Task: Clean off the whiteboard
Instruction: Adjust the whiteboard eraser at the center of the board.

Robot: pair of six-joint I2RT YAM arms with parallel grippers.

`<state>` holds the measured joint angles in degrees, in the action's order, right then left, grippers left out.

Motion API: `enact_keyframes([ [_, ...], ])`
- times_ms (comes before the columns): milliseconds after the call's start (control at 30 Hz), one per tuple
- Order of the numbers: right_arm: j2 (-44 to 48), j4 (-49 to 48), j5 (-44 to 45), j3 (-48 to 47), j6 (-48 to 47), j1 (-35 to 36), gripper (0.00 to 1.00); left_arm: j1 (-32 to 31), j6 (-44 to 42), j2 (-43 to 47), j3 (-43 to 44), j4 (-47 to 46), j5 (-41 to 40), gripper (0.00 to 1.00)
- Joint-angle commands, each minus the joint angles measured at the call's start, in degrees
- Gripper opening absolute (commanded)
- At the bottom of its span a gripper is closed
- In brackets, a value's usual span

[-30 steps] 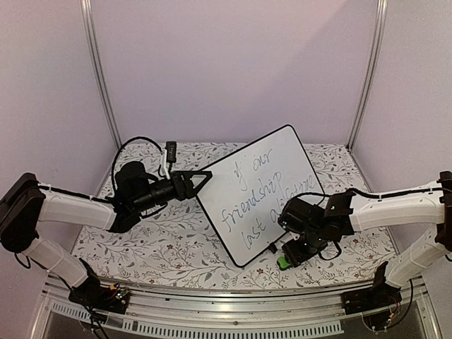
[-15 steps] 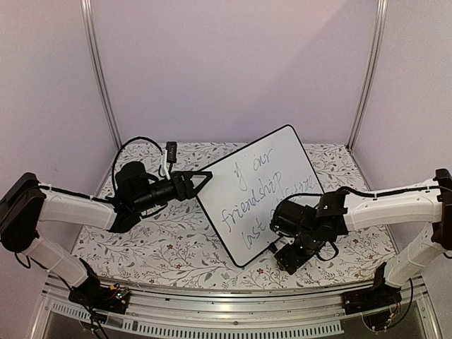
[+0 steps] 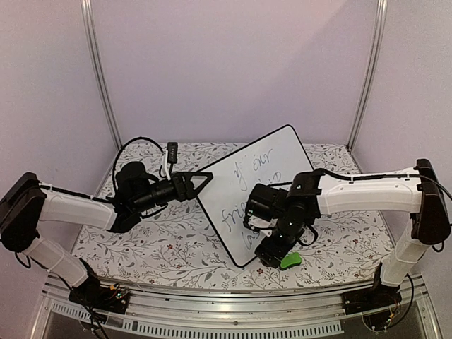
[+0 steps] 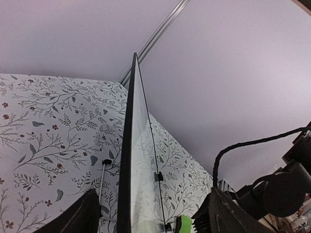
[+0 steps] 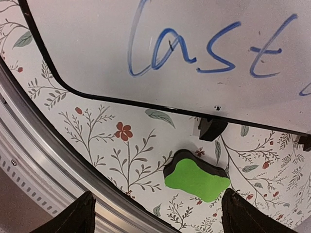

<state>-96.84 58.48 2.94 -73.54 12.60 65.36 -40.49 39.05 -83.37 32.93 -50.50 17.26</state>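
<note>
Near the bench's [image 3: 176, 247] front edge a green eraser [image 5: 197, 180] lies under the right pincer [image 5: 158, 211], which is released and empty. Behind, the whiteboard [image 3: 282, 152] stands tilted, black-rimmed, with blue handwriting. The left pincer [image 3: 208, 174] is released astride its left edge.

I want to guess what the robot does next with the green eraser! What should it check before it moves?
1. Is the right gripper open: ok, fingers spread wide.
2. Can it find the eraser: ok, it lies on the table just off the whiteboard edge.
3. Is the eraser held: not ok, nothing grips it.
4. Is the left gripper at the whiteboard: ok, a finger on either side of its edge, not touching.
5. Is the whiteboard clean: not ok, blue writing on it.
</note>
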Motion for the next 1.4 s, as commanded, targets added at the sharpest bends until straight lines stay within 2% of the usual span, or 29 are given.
enact_keyframes([
  [0, -3.88, 4.55, -1.16, -1.22, -1.73, 0.22, 0.89, 0.27, -0.61, 1.11, -0.75, -1.87, 0.2, 0.77],
  [133, -8.05, 5.71, -0.09, -1.42, -0.26, 0.14, 0.89, 0.32, -0.38, 1.04, -0.61, -2.05, 0.49, 0.77],
  [267, -8.3, 5.77, 8.56, 1.63, 7.64, 0.13, 0.91, 0.3, -0.39, 1.28, -0.76, -2.04, 0.33, 0.77],
  [500, -10.12, 7.73, 17.23, 2.74, 14.13, -0.05, 0.94, 0.29, 0.33, 0.02, -0.58, -2.84, 1.16, 0.77],
  [967, -5.14, 5.05, 22.59, 7.77, 21.42, -6.13, 0.97, 0.32, 0.84, -0.03, -0.82, -3.41, 1.51, 0.76],
  [1367, -2.18, 0.03, 23.65, 10.36, 20.31, -11.21, 0.99, 0.3, 1.15, 0.07, -0.88, -3.7, 1.89, 0.76],
])
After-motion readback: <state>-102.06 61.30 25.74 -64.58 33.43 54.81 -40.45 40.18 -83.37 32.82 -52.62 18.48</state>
